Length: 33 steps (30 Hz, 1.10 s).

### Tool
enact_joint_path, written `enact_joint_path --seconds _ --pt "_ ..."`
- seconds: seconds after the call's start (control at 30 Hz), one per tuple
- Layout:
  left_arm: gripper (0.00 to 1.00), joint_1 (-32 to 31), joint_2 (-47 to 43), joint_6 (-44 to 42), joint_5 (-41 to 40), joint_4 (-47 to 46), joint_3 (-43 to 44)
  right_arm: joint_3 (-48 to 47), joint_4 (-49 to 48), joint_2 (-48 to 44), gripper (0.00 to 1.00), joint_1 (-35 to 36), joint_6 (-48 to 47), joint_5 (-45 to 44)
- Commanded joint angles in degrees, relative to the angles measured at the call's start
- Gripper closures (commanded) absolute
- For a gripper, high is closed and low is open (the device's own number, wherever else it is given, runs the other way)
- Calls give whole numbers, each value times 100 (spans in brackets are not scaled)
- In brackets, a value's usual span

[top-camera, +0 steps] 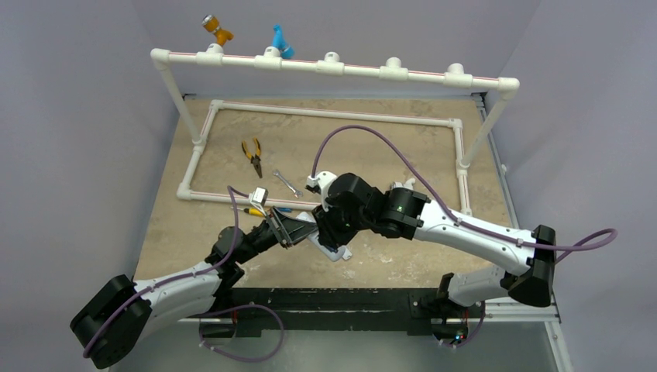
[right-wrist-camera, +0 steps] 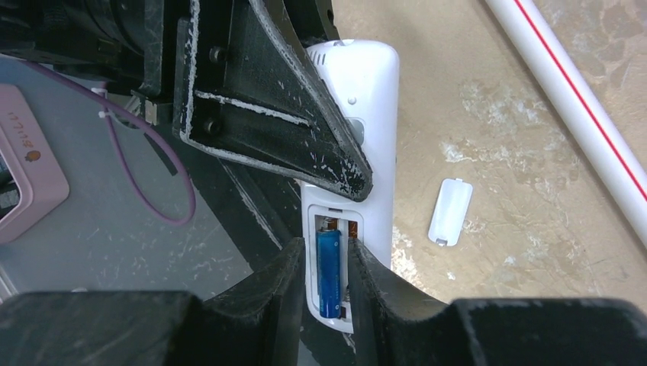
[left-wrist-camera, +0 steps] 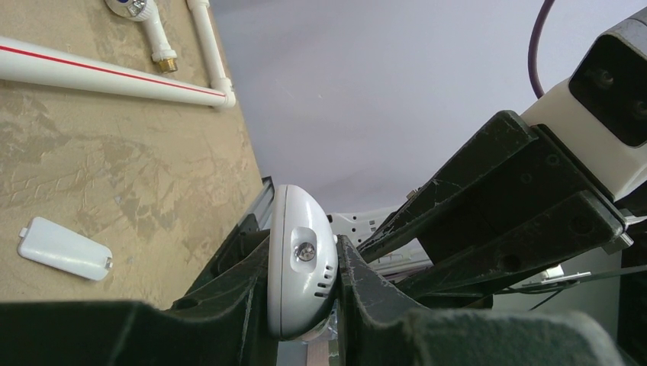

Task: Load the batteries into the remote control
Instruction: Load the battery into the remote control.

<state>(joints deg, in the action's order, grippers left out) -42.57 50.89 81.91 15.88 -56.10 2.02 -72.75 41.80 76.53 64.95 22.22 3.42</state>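
My left gripper (left-wrist-camera: 303, 252) is shut on one end of the white remote control (left-wrist-camera: 301, 267), holding it off the table with its back up. In the right wrist view the remote control (right-wrist-camera: 374, 99) has its battery bay uncovered. One blue battery (right-wrist-camera: 329, 271) lies in the bay's left slot, and the slot beside it shows bare copper contacts. My right gripper (right-wrist-camera: 324, 248) straddles that battery, jaws slightly apart with a thin gap on each side. From above, both grippers meet over the remote control (top-camera: 339, 251) near the table's front.
The white battery cover (right-wrist-camera: 450, 211) lies loose on the table beside the remote. A white pipe frame (top-camera: 333, 115) rings the back of the table. Yellow pliers (top-camera: 252, 155), a wrench (top-camera: 287, 184) and a screwdriver (top-camera: 252, 211) lie near it.
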Motion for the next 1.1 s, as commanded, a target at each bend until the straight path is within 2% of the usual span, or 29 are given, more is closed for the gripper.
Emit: enact_joint_path --seconds 0.0,0.17,0.33,0.47,0.67,0.8,1.07 --pt "100 -57 -3 47 16 -492 -51 -211 -261 -322 73 13 -146 -202" --pt "100 -50 -21 55 64 -518 -66 42 -513 -849 73 13 -778 -217" --pt "100 -50 -47 65 91 -507 -79 628 -1004 -1618 72 9 -1956 3" --pt "100 -51 -54 63 116 -508 -79 1248 -1412 -2436 73 15 -3291 602" --pt "100 -50 -37 56 173 -533 -74 2060 -1665 -3530 72 12 -4582 1183" --pt "100 -50 -32 56 191 -542 -79 2001 -1327 -3499 71 11 -5079 1922" --pt "100 -50 -50 52 222 -569 -79 1678 -1021 -2583 74 9 -5969 2948"
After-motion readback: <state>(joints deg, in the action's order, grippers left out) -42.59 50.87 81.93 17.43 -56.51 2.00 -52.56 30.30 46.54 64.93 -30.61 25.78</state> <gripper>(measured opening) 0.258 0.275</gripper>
